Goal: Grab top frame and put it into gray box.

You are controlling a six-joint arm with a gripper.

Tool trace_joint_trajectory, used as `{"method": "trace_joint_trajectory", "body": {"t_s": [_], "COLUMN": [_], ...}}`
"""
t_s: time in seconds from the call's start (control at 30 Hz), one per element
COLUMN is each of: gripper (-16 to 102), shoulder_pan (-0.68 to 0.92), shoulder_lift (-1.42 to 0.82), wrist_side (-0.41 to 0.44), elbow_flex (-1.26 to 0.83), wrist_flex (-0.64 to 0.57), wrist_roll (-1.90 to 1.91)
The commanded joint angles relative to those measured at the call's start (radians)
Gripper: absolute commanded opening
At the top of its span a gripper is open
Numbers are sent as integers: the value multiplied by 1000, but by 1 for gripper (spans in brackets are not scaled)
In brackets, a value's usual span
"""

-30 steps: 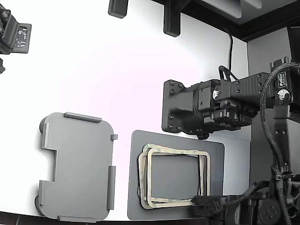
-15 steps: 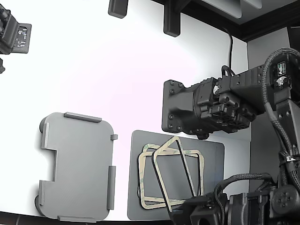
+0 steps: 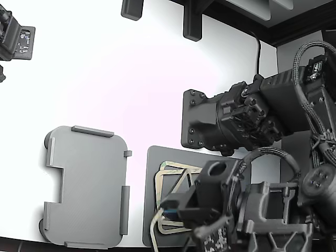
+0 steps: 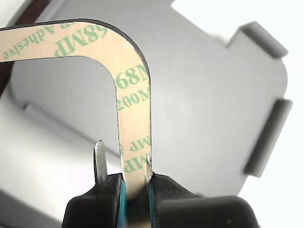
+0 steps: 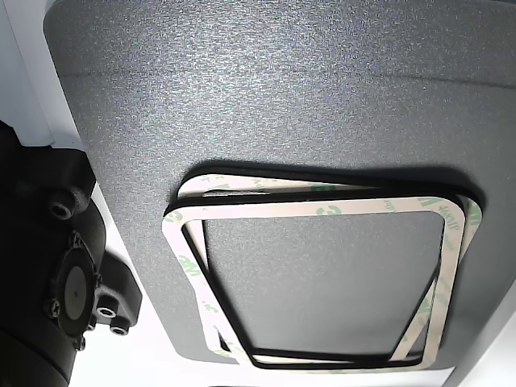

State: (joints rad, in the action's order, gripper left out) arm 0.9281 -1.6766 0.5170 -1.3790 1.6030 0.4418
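The wrist view shows my gripper (image 4: 124,153) shut on one side of the top frame (image 4: 130,80), a thin beige strip with green print and a rounded corner. Behind the frame lies the light gray box (image 4: 209,95) with its raised edge tabs. In the exterior view my gripper (image 3: 167,210) hangs over the left part of the dark mat (image 3: 157,157), to the right of the gray box (image 3: 86,184). A pale edge of the held frame (image 3: 153,231) curves below it. More frames (image 3: 170,173) stay stacked on the mat, also seen in the other view (image 5: 306,208).
The black base of my arm with a square plate (image 3: 202,121) sits just above the mat in the exterior view. Dark fixtures (image 3: 191,23) hang at the top and a camera unit (image 3: 16,39) sits at the upper left. The dark mat (image 5: 282,97) fills the other view.
My arm has swung in from the exterior view's lower right over the mat. The top frame tilted up off the stack and now rides in my gripper, toward the gray box.
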Motion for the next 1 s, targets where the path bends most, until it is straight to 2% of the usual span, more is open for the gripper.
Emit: {"method": "trace_joint_trajectory", "body": {"t_s": [0.0,0.07,0.17,0.27,0.37,0.57,0.7,0.97], "gripper": [-13,-13,-12,-13,-13,-13,-13,-13], "shoulder_pan": [-89,-133,-202,-256,-288,-357,-374,-440], "shoulder_lift": [-43,-28,12,104,129,169,181,225], "wrist_side": [41,14,-52,-120,-146,-268,-310,-437], "elbow_flex": [-14,-6,23,130,137,135,126,80], "wrist_flex": [-29,-17,-32,52,52,52,52,52], "wrist_roll": [747,991,1080,1347,1572,1606,1733,1707]}}
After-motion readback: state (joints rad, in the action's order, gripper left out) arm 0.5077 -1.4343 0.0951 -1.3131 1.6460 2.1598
